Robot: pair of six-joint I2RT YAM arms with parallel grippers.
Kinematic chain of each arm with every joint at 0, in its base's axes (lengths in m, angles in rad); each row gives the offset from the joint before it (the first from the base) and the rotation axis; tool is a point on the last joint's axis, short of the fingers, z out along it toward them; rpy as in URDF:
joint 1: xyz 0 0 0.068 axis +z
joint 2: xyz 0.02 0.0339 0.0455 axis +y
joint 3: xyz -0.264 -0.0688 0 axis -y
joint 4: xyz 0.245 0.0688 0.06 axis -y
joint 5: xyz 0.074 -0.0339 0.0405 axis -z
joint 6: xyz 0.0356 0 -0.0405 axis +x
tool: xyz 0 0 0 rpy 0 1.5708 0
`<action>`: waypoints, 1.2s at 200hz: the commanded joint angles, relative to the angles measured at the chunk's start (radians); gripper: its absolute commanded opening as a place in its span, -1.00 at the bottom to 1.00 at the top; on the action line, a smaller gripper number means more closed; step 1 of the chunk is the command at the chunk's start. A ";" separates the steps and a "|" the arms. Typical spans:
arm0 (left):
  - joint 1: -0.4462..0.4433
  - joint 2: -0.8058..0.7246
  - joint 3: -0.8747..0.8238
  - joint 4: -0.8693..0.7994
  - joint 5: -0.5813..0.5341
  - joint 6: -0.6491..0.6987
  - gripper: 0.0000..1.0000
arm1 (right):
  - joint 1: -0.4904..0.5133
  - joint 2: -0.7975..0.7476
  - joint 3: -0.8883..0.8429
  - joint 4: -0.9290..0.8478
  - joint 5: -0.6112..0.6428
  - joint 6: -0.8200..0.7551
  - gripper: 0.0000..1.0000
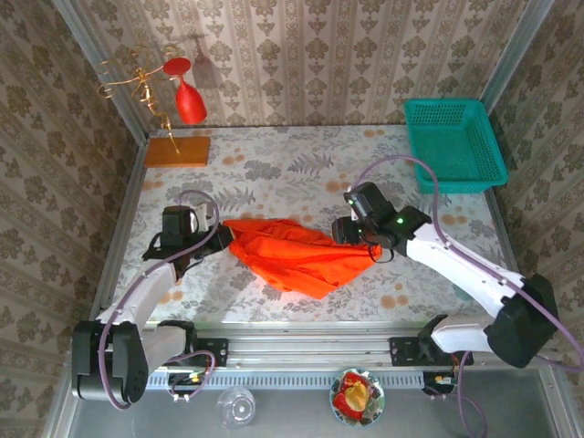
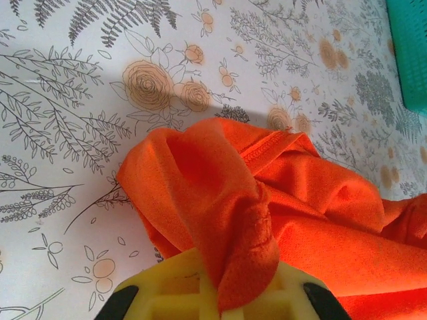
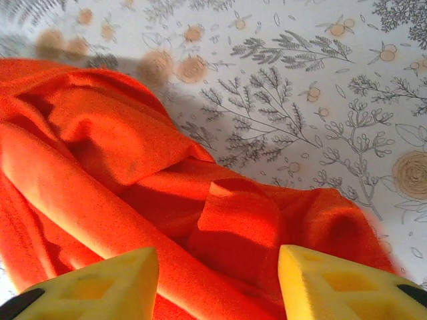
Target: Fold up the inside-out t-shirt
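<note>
A: Entry starts at the table's near edge. What sits there?

B: Just in front of the table (image 1: 301,173), below its rail, there is a clear glass (image 1: 237,406) and a small dish (image 1: 357,395). The dish has red and yellow contents of a kind that is not legible.

A: And the left gripper's jaws?

B: The left gripper (image 1: 212,235) is left of the table's middle, with its jaws closed on a bunched fold of the inside-out t-shirt (image 1: 297,255). In the left wrist view the orange cloth rises from between the yellow fingers and drapes over them. A stitched hem runs across the cloth above the fold.

A: And the right gripper's jaws?

B: The right gripper (image 1: 361,239) is right of the table's middle, with its jaws spread wide. The right wrist view shows the two yellow fingers (image 3: 100,283) well apart and wrinkled cloth filling the span between them. It cannot be told whether the tips press the cloth or hover just above it. Nothing is pinched.

A: Where is the shirt?

B: It lies crumpled on the middle of the table and stretches between the two grippers. Its lower bulk sags toward the near edge.

A: What is farther back?

B: An orange-brown board (image 1: 177,151) lies flat at the table's far-left corner. A red wine glass (image 1: 189,102) hangs upside down from a gold wire stand (image 1: 137,78) over the board. A teal basket (image 1: 447,102) stands at the far-right corner, well apart from the shirt.
</note>
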 commanded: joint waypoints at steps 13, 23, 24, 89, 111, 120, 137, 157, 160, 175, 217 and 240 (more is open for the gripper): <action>-0.010 0.018 0.018 0.008 -0.009 0.024 -1.00 | 0.024 0.133 0.093 -0.118 -0.034 -0.082 0.11; -0.012 0.022 0.019 0.008 -0.006 0.022 -1.00 | 0.025 0.184 0.126 -0.140 -0.039 -0.088 0.11; -0.012 0.022 0.018 0.008 -0.005 0.023 -1.00 | 0.025 0.188 0.129 -0.143 -0.038 -0.088 0.12; -0.015 -0.004 -0.018 0.006 -0.009 0.023 -1.00 | 0.024 0.379 0.183 -0.156 0.144 -0.066 0.10; -0.015 -0.014 -0.029 0.006 -0.010 0.018 -1.00 | 0.022 0.412 0.183 -0.110 0.141 -0.053 0.06; -0.016 -0.019 -0.033 0.007 -0.009 0.016 -1.00 | 0.020 0.422 0.184 -0.092 0.141 -0.047 0.04; -0.016 -0.030 -0.039 0.009 -0.010 0.016 -1.00 | 0.015 0.437 0.192 -0.066 0.140 -0.035 -0.04; -0.016 -0.040 -0.042 0.004 -0.012 0.015 -1.00 | 0.008 0.444 0.202 -0.048 0.144 -0.023 -0.35; -0.015 -0.041 -0.041 0.003 -0.012 0.014 -1.00 | 0.008 0.444 0.202 -0.047 0.145 -0.020 -0.41; -0.016 -0.046 -0.042 -0.001 -0.012 0.014 -1.00 | 0.001 0.436 0.204 -0.038 0.152 -0.007 -0.70; -0.015 -0.060 -0.039 0.004 -0.017 0.013 -1.00 | -0.019 0.366 0.212 -0.013 0.165 -0.002 -1.00; -0.014 -0.058 -0.026 0.006 -0.019 0.017 -1.00 | -0.038 0.302 0.231 0.001 0.171 -0.006 -1.00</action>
